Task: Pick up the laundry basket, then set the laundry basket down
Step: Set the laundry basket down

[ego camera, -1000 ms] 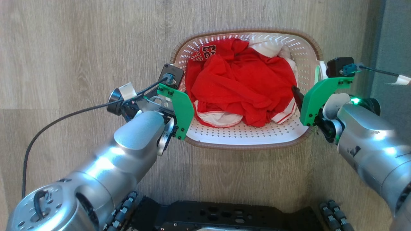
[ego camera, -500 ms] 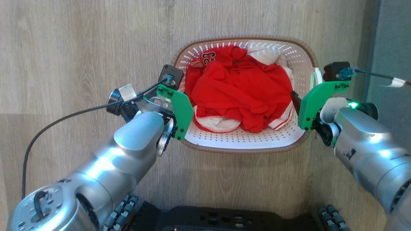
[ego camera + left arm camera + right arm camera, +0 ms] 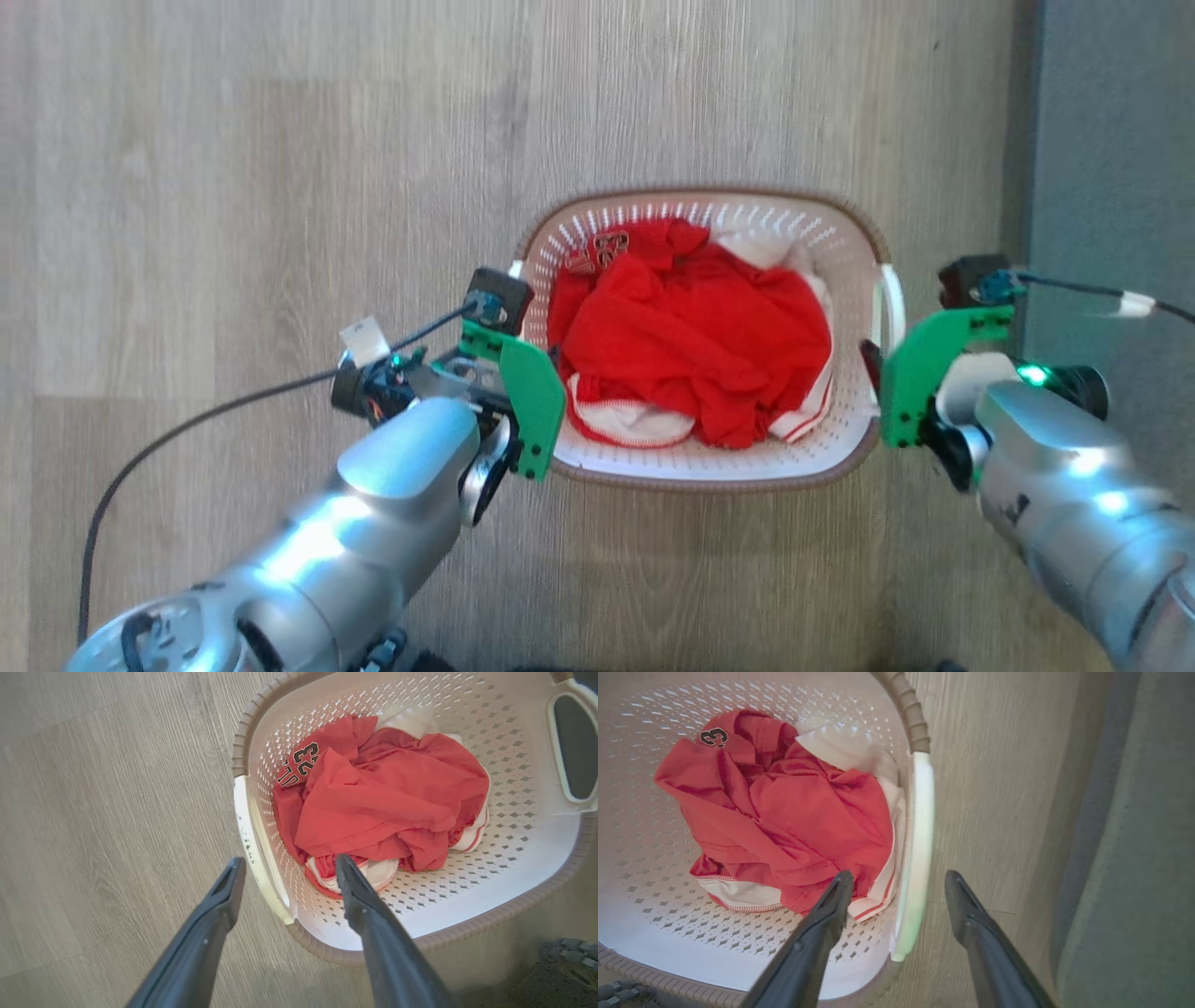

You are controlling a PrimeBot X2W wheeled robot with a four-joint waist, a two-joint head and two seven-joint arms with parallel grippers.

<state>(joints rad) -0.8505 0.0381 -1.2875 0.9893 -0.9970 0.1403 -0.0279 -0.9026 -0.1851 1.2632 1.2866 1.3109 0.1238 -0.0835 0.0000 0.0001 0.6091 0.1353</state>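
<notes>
The laundry basket (image 3: 700,471), white and perforated with a brown woven-look rim, stands on the wood floor and holds red and white clothes (image 3: 691,327). My left gripper (image 3: 287,870) is open, and its two dark fingers straddle the basket's left white handle (image 3: 254,830) from above, one outside and one over the clothes. My right gripper (image 3: 899,882) is open too. It straddles the right handle (image 3: 917,830) the same way. Neither gripper's fingers close on a handle. In the head view the green wrist brackets sit at each end of the basket.
A grey sofa-like piece of furniture borders the wood floor just right of the basket. A black cable (image 3: 205,420) trails from my left wrist across the floor. My base's wheel (image 3: 567,952) lies close to the basket's near side.
The whole head view has shifted, so the camera has moved. The basket now looks smaller and lower in the picture. Both grippers remain open at the handles.
</notes>
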